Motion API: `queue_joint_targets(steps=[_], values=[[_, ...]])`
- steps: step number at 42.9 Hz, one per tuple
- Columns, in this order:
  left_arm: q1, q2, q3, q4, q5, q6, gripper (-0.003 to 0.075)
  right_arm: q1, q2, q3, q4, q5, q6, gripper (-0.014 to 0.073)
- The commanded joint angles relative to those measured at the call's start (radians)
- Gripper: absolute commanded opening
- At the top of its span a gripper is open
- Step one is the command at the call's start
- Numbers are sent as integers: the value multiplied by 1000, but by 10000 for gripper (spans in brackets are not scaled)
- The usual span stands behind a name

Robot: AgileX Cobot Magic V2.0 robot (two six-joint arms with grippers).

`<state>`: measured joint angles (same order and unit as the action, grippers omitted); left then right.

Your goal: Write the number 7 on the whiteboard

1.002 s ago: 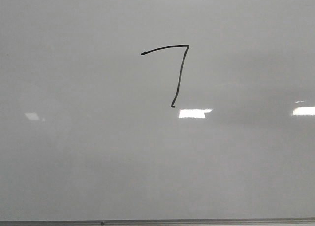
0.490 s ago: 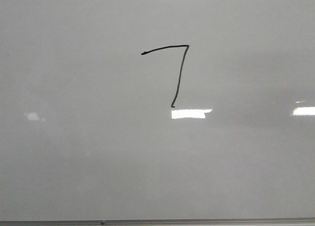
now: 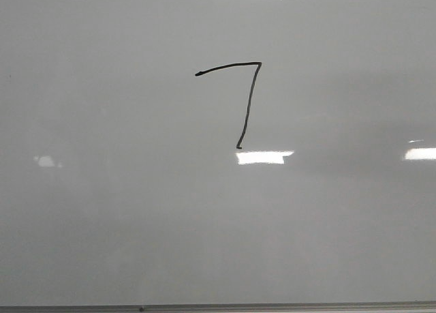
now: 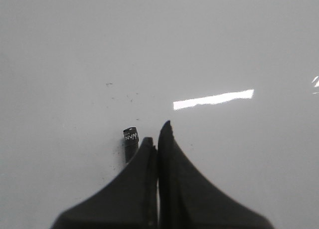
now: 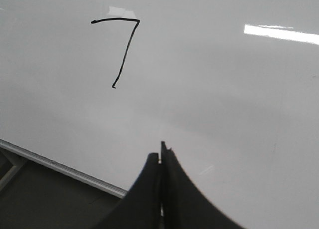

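Note:
The number 7 (image 3: 250, 101) is drawn in thin black strokes on the upper middle of the glossy grey-white whiteboard (image 3: 122, 211). It also shows in the right wrist view (image 5: 119, 20). Neither gripper shows in the front view. My left gripper (image 4: 157, 134) is over bare whiteboard (image 4: 224, 44), its jaws pressed together. The end of a black marker (image 4: 130, 141) with white lettering sticks out beside one finger, the rest hidden. My right gripper (image 5: 159, 151) is shut and empty over the whiteboard (image 5: 239, 99), near its edge and away from the 7.
A thin metal edge strip (image 3: 272, 306) runs along the board's near side; it also shows in the right wrist view (image 5: 65, 168) with a dark surface (image 5: 40, 199) beyond it. Bright rectangular light reflections (image 3: 262, 157) lie on the board. Small dark specks (image 4: 124, 95) mark it.
The bright reflection under the 7 has shifted slightly left. The strokes of the 7 are unchanged.

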<state>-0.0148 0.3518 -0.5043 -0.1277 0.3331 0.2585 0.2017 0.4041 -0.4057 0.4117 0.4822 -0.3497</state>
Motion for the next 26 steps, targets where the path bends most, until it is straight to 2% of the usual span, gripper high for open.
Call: queue_joint_targets(steps=[1,5,10,14,20,26], values=[[-6,6,-27,-9,-75,-5,-20,-5,4,-27,17,-72,-2,-67],[-6,6,-27,-9,-75,-5,-20,-5,4,-27,17,-72,-2,-67],[-6,-29,20,-1,-143,-11,-20,-5,4,-27,17,-72,-2,-67],[-6,-97,100,25,-197,-27,-20,-5,4,-27,17,-72,-2,-67],[-6,-230,242,107,-202,-185,-20,-5,4,-27,17,-72,-2,-67],[-6,-348,379,94,-200,-191,-20,-5,4,-27,17,-72,-2,-67]])
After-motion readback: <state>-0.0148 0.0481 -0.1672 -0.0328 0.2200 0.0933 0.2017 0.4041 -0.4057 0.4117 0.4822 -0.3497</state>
